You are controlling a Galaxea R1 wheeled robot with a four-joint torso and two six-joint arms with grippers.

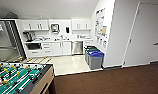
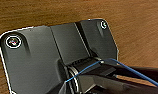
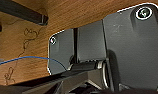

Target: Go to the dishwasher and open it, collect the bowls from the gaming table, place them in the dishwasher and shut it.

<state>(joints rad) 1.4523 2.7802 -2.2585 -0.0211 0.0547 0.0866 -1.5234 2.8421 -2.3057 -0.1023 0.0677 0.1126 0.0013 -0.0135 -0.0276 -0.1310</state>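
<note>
1. Football table (image 1: 18, 77): nearest item on my head view, lower left corner. Green field, rods with figures, dark rim, pale wooden side. It stands on the brown floor (image 1: 107, 82).
2. Steel refrigerator (image 1: 5, 42): far left, beside the kitchenette, with a dark frame.
3. Coffee machine (image 1: 28, 36): dark unit on the counter (image 1: 57, 40) at its left end; I cannot make out any detail on it.
4. White base cabinets (image 1: 56, 48): doors and drawers with dark handles, running along under the counter. White wall cabinets (image 1: 35, 25) hang above.
5. Dishwasher (image 1: 77, 47): grey steel front, built in under the counter just right of the white doors. Its door looks closed, flush with the cabinets. It sits across the pale kitchen floor (image 1: 67, 63), well apart from me.
6. Waste bins (image 1: 94, 58): grey bodies in a row against the right wall, the nearest with a blue lid, one behind it apparently green.
7. Notice wall (image 1: 101, 27): papers pinned above the bins.
8. White door (image 1: 146, 35): far right, shut.
9. Left and right grippers: both wrist views give me dark robot plates and a blue cable (image 2: 135, 71) over a brown wood-grain surface. I cannot tell how wide either pincer stands, or whether it holds anything.
</note>
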